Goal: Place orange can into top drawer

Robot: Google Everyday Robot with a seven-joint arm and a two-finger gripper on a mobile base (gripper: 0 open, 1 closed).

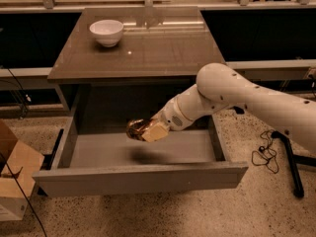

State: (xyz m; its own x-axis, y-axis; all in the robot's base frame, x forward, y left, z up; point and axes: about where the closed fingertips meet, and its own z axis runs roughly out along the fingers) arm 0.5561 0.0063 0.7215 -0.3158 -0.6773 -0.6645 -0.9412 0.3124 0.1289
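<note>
While the top drawer (143,179) stands open below the brown counter (163,48), the gripper (150,131) hangs over the drawer's grey inside, a little left of the middle, at the end of the white arm (237,93) that reaches in from the right. Its fingers are letting go of the orange can (135,128), which sticks out to the left of the pale fingertips and lies tilted on its side in the air. The can is above the drawer floor and not touching it; a dark shadow (148,155) sits on the floor just beneath. The drawer holds nothing else. On the counter's far left corner stands a white bowl (106,32), well apart from the gripper. A cardboard box (15,181) sits on the speckled floor to the left of the drawer, and black cable (264,154) lies to the right.
</note>
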